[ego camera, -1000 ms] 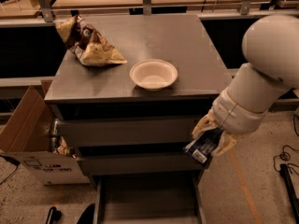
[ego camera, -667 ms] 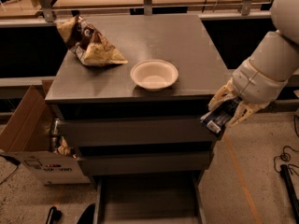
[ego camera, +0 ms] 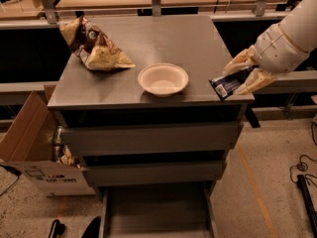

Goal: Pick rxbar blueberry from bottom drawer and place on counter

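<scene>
My gripper (ego camera: 241,74) is at the right edge of the counter (ego camera: 163,48), just above its front right corner. It is shut on the rxbar blueberry (ego camera: 228,84), a dark blue flat bar with a pale label, which sticks out to the left over the counter's edge. The bottom drawer (ego camera: 157,212) is pulled open below and its grey tray shows nothing inside.
A white bowl (ego camera: 163,79) sits at the counter's front middle. A tan-and-brown chip bag (ego camera: 94,46) lies at the back left. A cardboard box (ego camera: 34,148) stands on the floor to the cabinet's left. Cables (ego camera: 307,182) lie on the floor at right.
My gripper has risen with the bar from beside the middle drawer to counter height and moved right and up.
</scene>
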Tool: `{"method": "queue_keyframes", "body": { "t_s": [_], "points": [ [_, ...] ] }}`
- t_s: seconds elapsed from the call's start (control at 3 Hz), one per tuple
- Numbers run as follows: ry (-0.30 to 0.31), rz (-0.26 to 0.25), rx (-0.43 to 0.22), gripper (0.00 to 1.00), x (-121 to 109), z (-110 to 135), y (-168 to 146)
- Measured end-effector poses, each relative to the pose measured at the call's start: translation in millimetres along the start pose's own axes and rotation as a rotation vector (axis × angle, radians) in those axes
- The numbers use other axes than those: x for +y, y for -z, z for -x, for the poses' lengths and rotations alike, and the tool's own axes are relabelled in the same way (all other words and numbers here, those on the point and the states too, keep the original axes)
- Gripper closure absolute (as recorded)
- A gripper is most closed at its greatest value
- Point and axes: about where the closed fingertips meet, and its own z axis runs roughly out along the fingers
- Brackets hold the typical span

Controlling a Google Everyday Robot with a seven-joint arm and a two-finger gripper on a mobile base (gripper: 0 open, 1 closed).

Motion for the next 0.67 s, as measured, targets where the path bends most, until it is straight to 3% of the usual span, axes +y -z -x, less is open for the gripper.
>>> {"method": "queue_keyframes", "body": {
  "t_s": [0.33, 0.67],
  "points": [
    [-0.158, -0.076, -0.065, 1.00, -15, -12, -2],
    [-0.296, -0.088, -0.141, 1.00, -26, -22, -10]
  ]
}}
